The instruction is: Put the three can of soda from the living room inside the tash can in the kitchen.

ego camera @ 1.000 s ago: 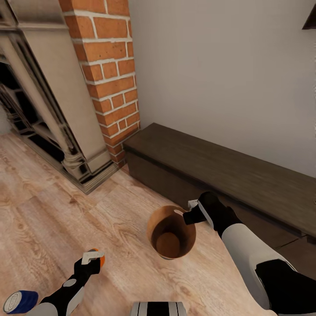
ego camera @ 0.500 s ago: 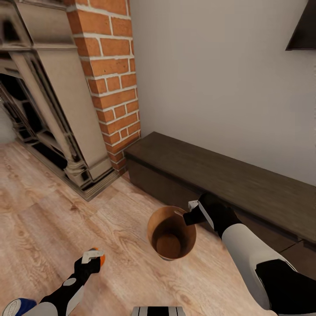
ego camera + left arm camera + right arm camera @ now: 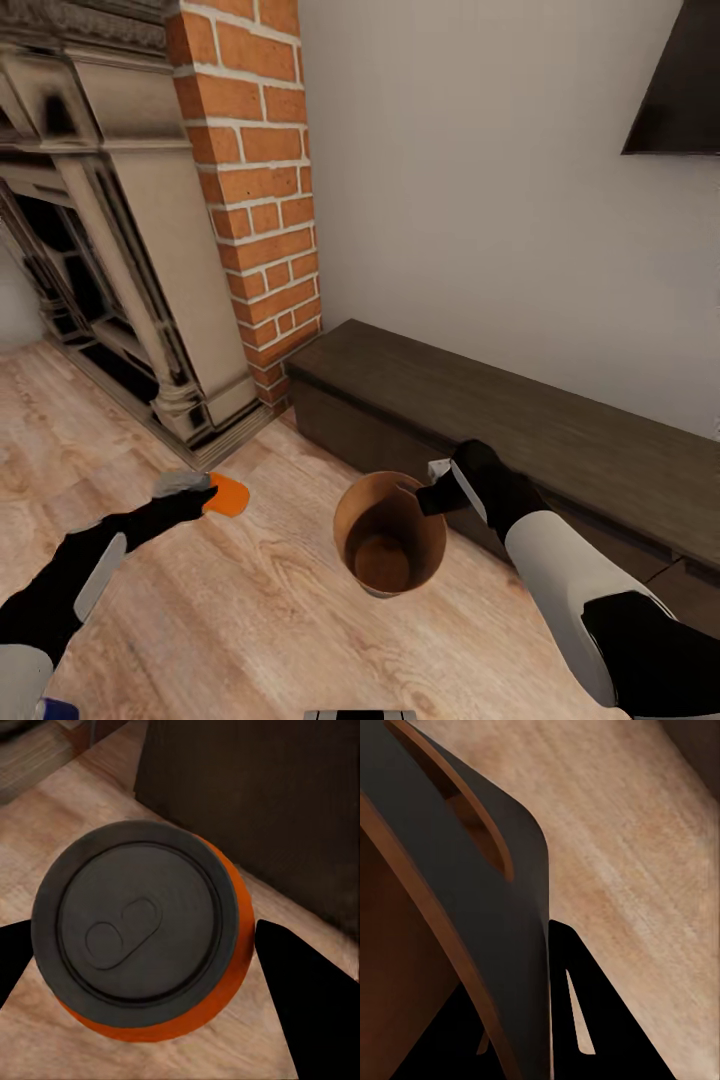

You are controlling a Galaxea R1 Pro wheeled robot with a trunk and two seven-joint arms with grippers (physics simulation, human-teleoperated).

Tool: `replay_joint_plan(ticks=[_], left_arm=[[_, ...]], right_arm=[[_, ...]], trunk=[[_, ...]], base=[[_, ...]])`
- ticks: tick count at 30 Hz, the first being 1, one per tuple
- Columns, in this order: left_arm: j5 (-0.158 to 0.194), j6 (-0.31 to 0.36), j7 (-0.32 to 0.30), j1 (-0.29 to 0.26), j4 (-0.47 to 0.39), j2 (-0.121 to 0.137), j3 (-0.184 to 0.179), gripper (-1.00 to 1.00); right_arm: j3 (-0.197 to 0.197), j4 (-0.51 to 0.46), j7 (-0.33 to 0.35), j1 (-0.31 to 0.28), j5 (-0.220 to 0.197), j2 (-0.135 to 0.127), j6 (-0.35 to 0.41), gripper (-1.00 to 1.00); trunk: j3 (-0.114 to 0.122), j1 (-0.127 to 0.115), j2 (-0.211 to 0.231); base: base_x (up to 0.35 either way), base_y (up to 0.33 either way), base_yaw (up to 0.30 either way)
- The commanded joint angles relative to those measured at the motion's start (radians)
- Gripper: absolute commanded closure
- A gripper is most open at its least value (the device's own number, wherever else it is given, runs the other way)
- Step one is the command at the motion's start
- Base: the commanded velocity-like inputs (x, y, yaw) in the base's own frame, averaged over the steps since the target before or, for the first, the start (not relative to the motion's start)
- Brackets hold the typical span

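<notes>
The left end effector [image 3: 200,492] is closed on an orange soda can [image 3: 229,494], holding it on its side above the light wood floor [image 3: 250,610], out in front of the fireplace's base corner. In the left wrist view the can [image 3: 142,937] sits squarely between the two dark fingers [image 3: 307,997], its grey top with the pull tab facing the camera and the orange body showing around the rim; a finger stands at each side of it.

The right end effector [image 3: 432,488] is clamped on the rim of the trash can [image 3: 425,560], at the rim's edge nearest the long dark low cabinet [image 3: 520,420]. The right wrist view shows the bin's thin wall [image 3: 495,915], grey outside and brown inside, running between the fingers [image 3: 577,1020], one finger on each face. The bin is held upright, its brown inside open to the head camera; whether it touches the floor cannot be told.

The orange can lies to the left of the bin's mouth, apart from it, at about the height of the rim in the picture. A blue can [image 3: 55,709] just peeps in at the bottom left edge of the head view, beside the left arm. The red-brick chimney [image 3: 255,180] and the beige-and-black fireplace [image 3: 130,250] stand behind.
</notes>
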Motion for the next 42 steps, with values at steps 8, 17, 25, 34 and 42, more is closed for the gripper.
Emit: replay_joint_plan(ticks=[8,17,25,34,42], left_arm=[[0.04,0.49,-0.062,0.004,-0.484,0.035,0.211,1.0],[0.043,0.678,-0.362,-0.026,-0.569,0.035,0.241,1.0],[0.042,0.678,-0.477,-0.091,-0.575,0.019,0.003,1.0],[-0.014,0.678,-0.43,-0.112,-0.564,-0.031,-0.162,1.0],[-0.099,0.678,-0.379,-0.113,-0.562,-0.038,-0.258,1.0]], right_arm=[[-0.002,0.017,0.009,0.0,-0.026,0.0,0.003,1.0],[-0.001,0.02,0.044,0.0,-0.027,0.027,0.003,1.0],[0.001,0.02,0.047,0.0,-0.027,0.09,0.003,1.0],[0.002,0.019,0.047,0.0,-0.028,0.099,0.003,1.0],[0.003,0.019,0.047,-0.001,-0.028,0.101,0.003,1.0]], trunk=[[0.031,-0.004,0.002],[0.066,-0.008,0.004],[0.066,-0.008,0.004],[0.066,-0.008,0.004],[0.066,-0.008,0.004]], base=[[0.0,0.0,0.0],[0.0,0.0,0.0],[0.0,0.0,0.0],[0.0,0.0,0.0],[0.0,0.0,0.0]])
